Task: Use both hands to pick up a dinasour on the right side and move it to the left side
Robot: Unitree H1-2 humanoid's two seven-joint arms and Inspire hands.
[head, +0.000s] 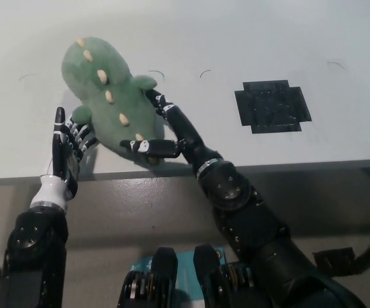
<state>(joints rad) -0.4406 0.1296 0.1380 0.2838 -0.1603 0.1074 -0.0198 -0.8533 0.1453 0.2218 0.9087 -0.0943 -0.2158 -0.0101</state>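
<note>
- Green dinosaur (111,96): underside hidden; contact with the table (249,38) cannot be told.
- Right hand (162,131): fingers and thumb at the plush's 4 o'clock flank, palm clear of it, partly hidden.
- Left hand (66,154): fingertips at 7 o'clock tucked behind the plush.
- Table cut off at the top, left and right edges.

text: none legible | labels: none | brands: none | numbers: none | signs: none on any item
</note>
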